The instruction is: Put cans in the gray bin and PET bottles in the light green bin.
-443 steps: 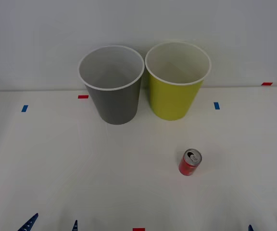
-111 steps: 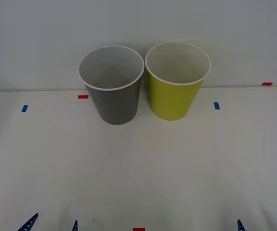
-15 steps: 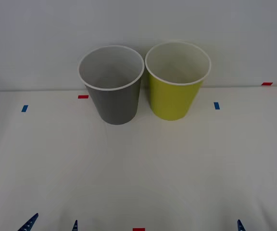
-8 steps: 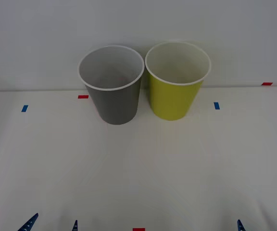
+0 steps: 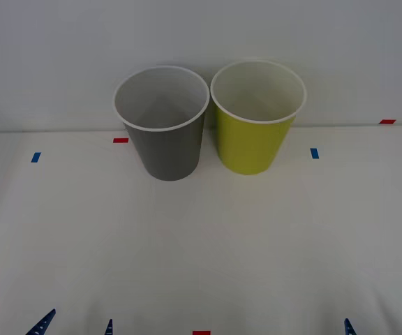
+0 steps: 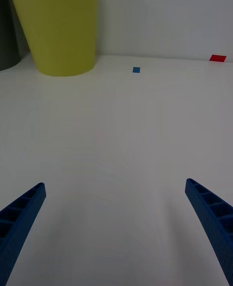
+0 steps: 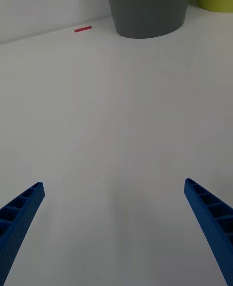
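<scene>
Both grippers, left (image 5: 75, 325) and right (image 5: 382, 325), hover low over the table (image 5: 201, 244), jaws spread; gray bin (image 5: 163, 125) and green bin (image 5: 257, 118) stand well ahead, seemingly touching.

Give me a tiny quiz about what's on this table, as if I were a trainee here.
1. True or false: the gray bin stands to the robot's left of the light green bin.
2. Which tool is open? A) left only B) right only C) both
3. Fill in: the strip of tape beside the gray bin is ___.

Key: 1 true. 2 C: left tool and right tool both spread wide, low over the white table. 3 red.
</scene>
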